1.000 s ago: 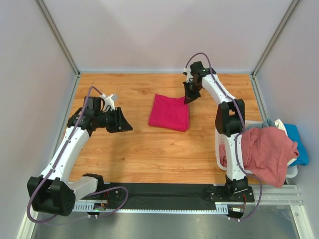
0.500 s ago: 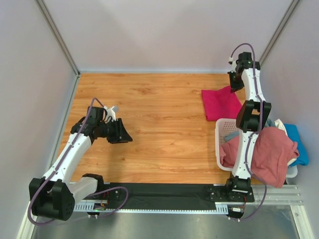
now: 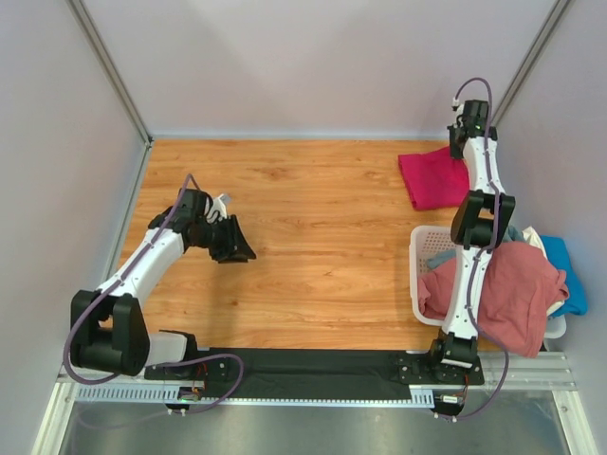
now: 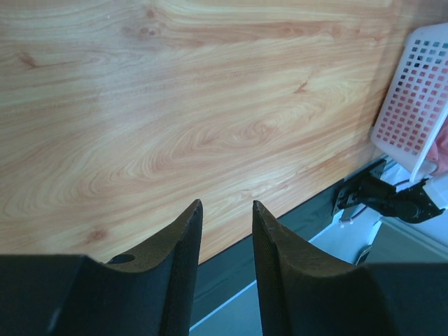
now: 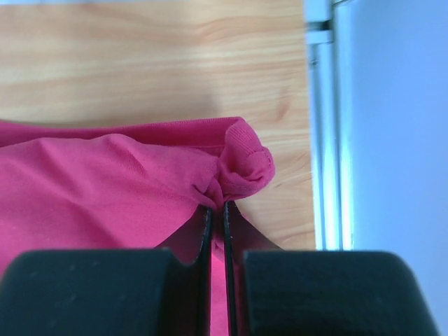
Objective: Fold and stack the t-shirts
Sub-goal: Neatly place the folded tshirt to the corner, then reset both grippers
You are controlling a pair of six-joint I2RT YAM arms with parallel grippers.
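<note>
A folded magenta-red t-shirt (image 3: pixel 432 177) lies at the table's back right corner. My right gripper (image 3: pixel 458 148) is shut on its far corner, and the right wrist view shows the magenta-red t-shirt (image 5: pixel 105 182) bunched cloth pinched between the closed fingers (image 5: pixel 207 227) of the right gripper (image 5: pixel 217 210). More t-shirts fill the basket: a dusty pink one (image 3: pixel 517 289) draped over its side, a blue one (image 3: pixel 567 275) and a whitish one (image 3: pixel 533 239). My left gripper (image 3: pixel 242 248) hovers over bare wood at the left; in the left wrist view the left gripper (image 4: pixel 227 205) stands open and empty.
A white lattice basket (image 3: pixel 418 258) stands at the right front, also visible as the basket (image 4: pixel 417 98) in the left wrist view. Grey walls and metal posts (image 5: pixel 329 126) enclose the table. A black strip (image 3: pixel 303 365) runs along the near edge.
My right gripper has dragged the magenta-red t-shirt from the table's middle to the back right corner. The left gripper has lowered slightly toward the table.
</note>
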